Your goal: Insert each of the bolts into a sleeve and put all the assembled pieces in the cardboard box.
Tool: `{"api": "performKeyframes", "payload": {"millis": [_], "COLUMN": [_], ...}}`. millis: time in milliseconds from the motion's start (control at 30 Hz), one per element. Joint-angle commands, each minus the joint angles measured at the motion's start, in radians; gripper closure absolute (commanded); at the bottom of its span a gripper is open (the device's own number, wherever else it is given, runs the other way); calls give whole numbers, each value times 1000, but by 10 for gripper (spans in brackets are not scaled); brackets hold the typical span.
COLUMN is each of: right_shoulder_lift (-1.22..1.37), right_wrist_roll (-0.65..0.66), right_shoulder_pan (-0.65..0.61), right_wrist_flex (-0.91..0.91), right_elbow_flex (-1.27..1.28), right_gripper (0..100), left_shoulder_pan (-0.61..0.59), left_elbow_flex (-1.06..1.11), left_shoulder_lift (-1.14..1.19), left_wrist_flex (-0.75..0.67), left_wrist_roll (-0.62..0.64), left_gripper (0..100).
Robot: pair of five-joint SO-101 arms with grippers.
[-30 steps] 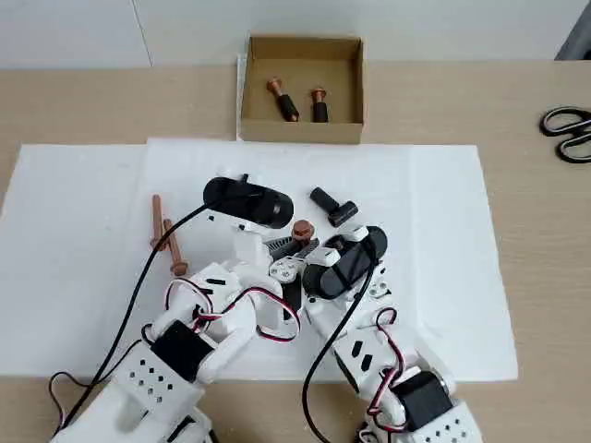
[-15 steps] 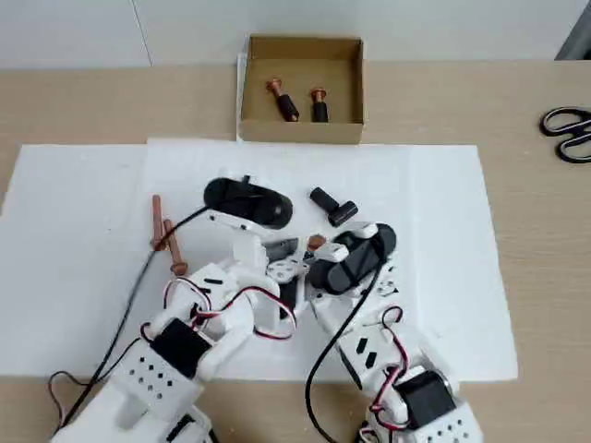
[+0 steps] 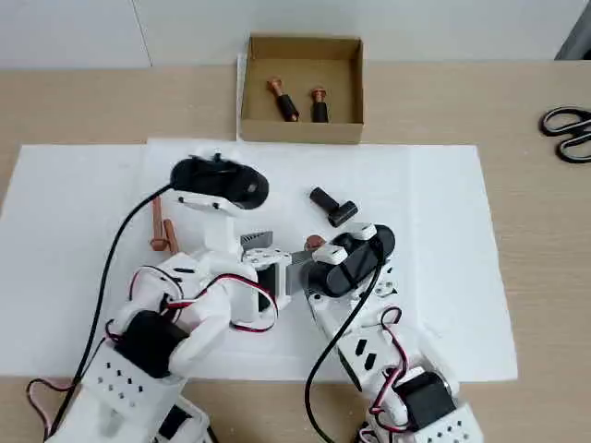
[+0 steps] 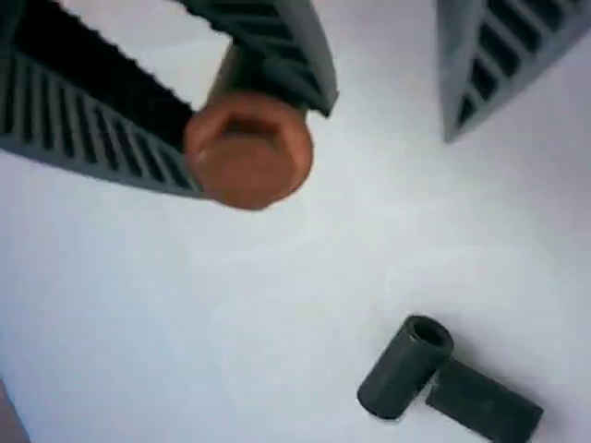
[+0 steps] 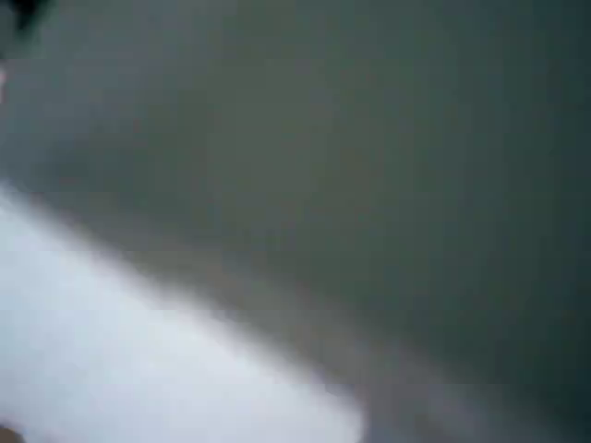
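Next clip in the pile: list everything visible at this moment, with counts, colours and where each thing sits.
cardboard box: 1, brown, on the table beyond the sheet's far edge
assembled pieces: 2, copper bolts in black sleeves, inside the box
loose bolts: 2, copper, side by side on the sheet beside the left arm
loose sleeves: 2, black, touching each other near the sheet's middle
held bolt: 1, copper head, between the two arms
sheet: 1, white, spread over the table
table: 1, light wood
scissors: 1 pair, black handles, at the table's right edge
left gripper: 1, grey fingers, open, beside the held bolt
right gripper: 1, grey fingers, closed on the held bolt
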Motion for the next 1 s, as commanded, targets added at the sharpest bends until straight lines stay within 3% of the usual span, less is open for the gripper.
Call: {"api": "performKeyframes", "payload": {"millis": [0,267,467,633,800,967], "right_shoulder_lift": [-18,-10,-4,45,174,470], "right_wrist_roll": [-11,-8,-20,-77,-77,-80], "right_shoulder_pan": [7,33,228,380,381,381], "right_wrist_flex": [-22,-39,-120,-35,-2,-4], "right_elbow_flex": [-15,17,77,8,-249,-485], "right_gripper": [995,995,995,995,995,995], "left_shoulder_pan": [-34,-302,-468,-626,-655,-655], "left_elbow_flex": [-70,-61,-58,-58,-64,-61], "left_shoulder_lift": [-11,-11,-8,-8,-9,-9], "left_wrist_flex": [5,11,124,181,244,293], "left_wrist_roll": [-9,-9,-9,-9,-9,-9], "left_gripper": [701,701,700,700,700,700]}}
